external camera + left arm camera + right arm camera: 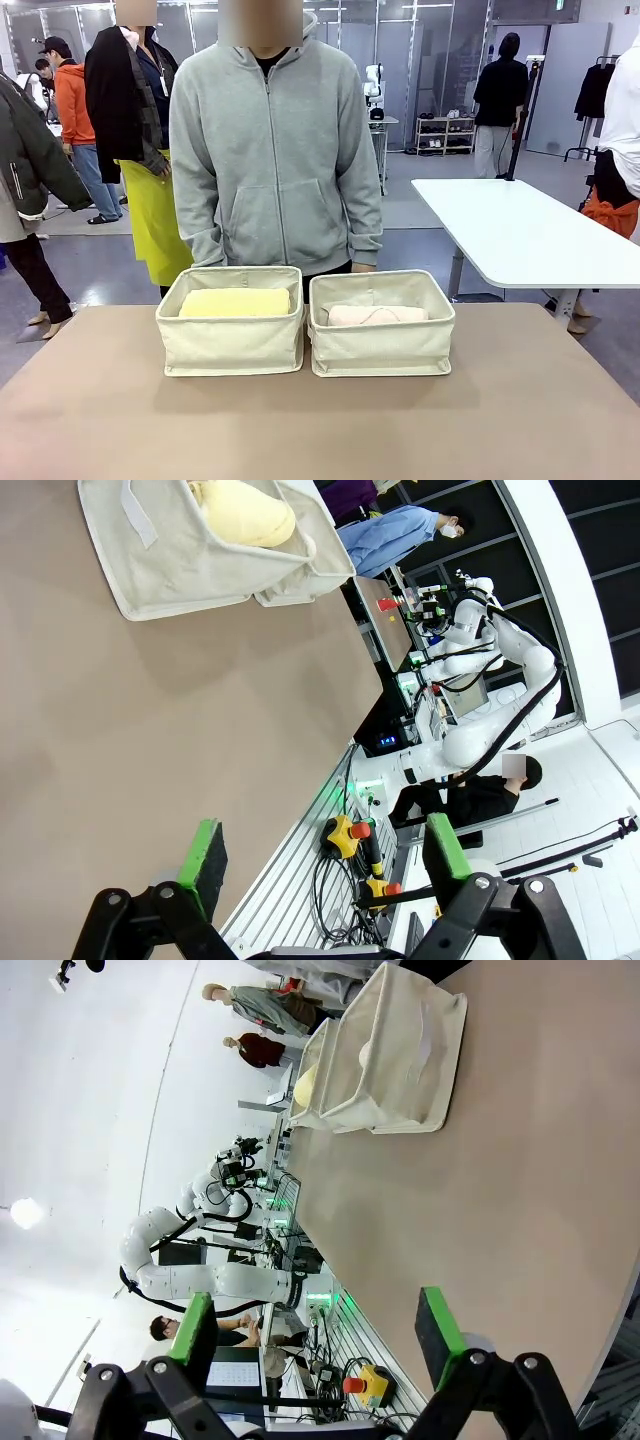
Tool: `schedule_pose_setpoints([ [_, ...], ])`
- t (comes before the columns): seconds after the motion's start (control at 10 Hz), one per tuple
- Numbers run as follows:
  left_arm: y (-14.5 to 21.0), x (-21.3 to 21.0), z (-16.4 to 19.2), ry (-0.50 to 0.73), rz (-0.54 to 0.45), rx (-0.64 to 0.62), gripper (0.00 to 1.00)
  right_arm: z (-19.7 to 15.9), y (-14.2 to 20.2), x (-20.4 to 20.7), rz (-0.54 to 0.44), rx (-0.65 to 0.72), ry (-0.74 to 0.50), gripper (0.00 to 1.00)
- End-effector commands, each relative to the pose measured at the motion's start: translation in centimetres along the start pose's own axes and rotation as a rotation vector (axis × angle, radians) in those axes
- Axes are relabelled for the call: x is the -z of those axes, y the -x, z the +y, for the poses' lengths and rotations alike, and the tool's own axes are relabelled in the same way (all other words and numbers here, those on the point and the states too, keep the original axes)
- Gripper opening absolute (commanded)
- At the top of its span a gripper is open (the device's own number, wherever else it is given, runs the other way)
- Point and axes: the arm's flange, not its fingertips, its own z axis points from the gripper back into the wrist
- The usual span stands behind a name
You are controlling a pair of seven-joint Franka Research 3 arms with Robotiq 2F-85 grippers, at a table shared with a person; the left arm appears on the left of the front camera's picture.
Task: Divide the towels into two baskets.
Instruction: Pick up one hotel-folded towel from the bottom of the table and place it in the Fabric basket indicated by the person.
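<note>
left gripper (320,855) wide open, empty | right gripper (315,1325) wide open, empty | yellow towel (234,302) in left basket (230,345) | pink towel (377,315) in right basket (382,350)

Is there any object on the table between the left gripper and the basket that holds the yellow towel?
Nothing visible stands in the way. In the left wrist view, bare table lies between the open left gripper and the basket with the yellow towel.

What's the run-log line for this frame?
left basket: yellow towel | right basket: pink towel | left gripper: open, holding nothing | right gripper: open, holding nothing | person: behind baskets
</note>
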Motion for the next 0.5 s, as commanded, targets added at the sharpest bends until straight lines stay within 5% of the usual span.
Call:
schedule_pose_setpoints([
  [0.0, 0.06, -0.23, -0.39, 0.010, -0.008, -0.006, 1.00, 0.43, 0.31, 0.19, 0.013, 0.008, 0.011, 1.00],
  [0.4, 0.06, -0.23, -0.39, 0.010, -0.008, -0.006, 1.00, 0.43, 0.31, 0.19, 0.013, 0.008, 0.011, 1.00],
])
